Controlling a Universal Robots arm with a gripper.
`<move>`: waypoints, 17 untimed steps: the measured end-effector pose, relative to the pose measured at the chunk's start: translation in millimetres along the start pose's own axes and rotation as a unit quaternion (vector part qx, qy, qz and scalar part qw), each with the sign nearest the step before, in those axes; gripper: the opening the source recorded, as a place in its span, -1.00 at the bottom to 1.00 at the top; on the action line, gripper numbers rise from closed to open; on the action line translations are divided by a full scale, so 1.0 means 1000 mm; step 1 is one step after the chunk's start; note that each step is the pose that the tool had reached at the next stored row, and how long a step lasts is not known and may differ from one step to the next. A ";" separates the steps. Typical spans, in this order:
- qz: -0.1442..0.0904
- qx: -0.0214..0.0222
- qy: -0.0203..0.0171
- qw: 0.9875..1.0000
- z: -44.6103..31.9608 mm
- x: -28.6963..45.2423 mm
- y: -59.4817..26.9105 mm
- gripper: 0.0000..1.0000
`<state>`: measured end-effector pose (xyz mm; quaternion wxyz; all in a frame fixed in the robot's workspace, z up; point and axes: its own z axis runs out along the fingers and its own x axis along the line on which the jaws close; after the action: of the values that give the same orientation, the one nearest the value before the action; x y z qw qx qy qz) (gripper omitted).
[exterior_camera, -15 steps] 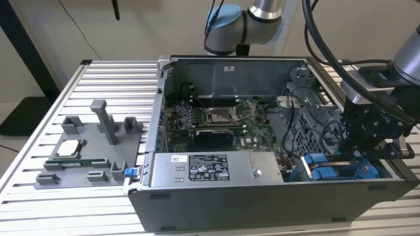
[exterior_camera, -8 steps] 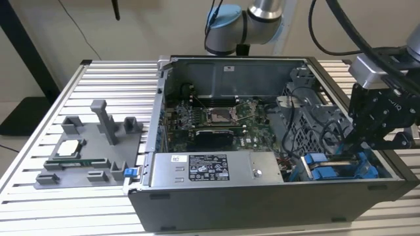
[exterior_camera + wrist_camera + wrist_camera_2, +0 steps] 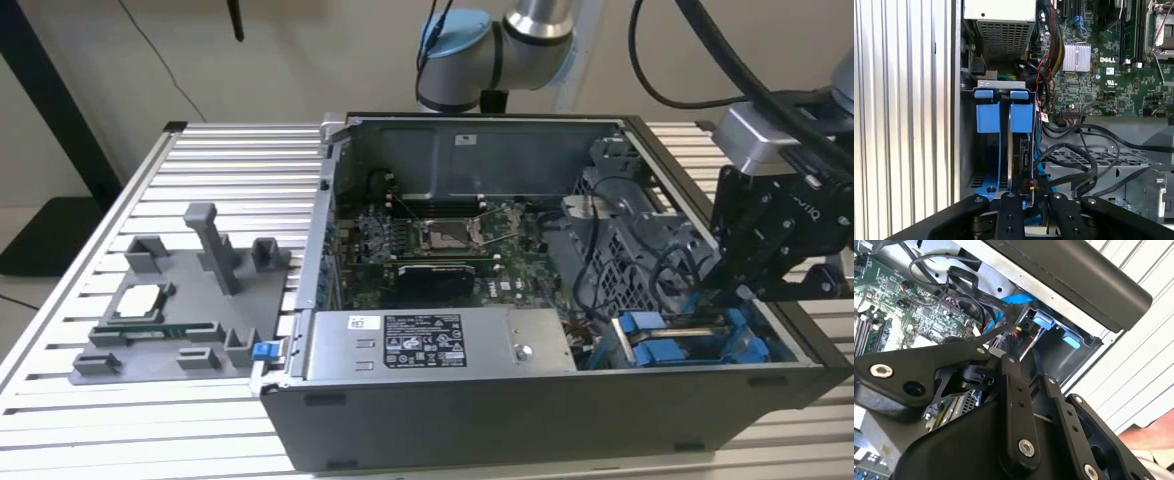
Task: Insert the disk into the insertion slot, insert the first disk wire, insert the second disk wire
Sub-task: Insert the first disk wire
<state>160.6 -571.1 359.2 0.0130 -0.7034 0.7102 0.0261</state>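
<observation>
The disk [image 3: 1022,150] stands on edge in the insertion slot [image 3: 988,117], between the blue rails and behind two blue tabs. In the exterior view the slot [image 3: 667,348] is in the open case's corner nearest the camera on that view's right, with the disk [image 3: 697,322] showing as a pale strip. My gripper [image 3: 1031,194] reaches down at the disk's end away from the tabs. Its fingers [image 3: 1009,212] stand close together on a black disk wire whose plug [image 3: 1030,186] has red and yellow leads. The same plug [image 3: 1018,330] shows past the gripper [image 3: 1026,365]. From outside the gripper [image 3: 742,292] hangs over the bay.
Loose black cables [image 3: 1074,150] loop over a perforated grey cage [image 3: 1079,159] beside the slot. The motherboard [image 3: 441,240] and the labelled power-supply box [image 3: 441,345] take up the rest of the case. A grey fixture [image 3: 187,320] with small parts lies on the slatted table [image 3: 227,140].
</observation>
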 end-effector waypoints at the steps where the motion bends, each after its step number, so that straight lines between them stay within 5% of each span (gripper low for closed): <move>1: 0.000 0.000 0.000 1.000 -0.0006 0.0000 0.0000 1.00; 7: 0.000 0.000 0.000 1.000 -0.0099 -0.0051 0.0002 1.00; 17: 0.000 0.000 0.001 1.000 -0.0141 -0.0139 -0.0049 1.00</move>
<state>165.9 -558.0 374.0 0.0126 -0.7034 0.7102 0.0257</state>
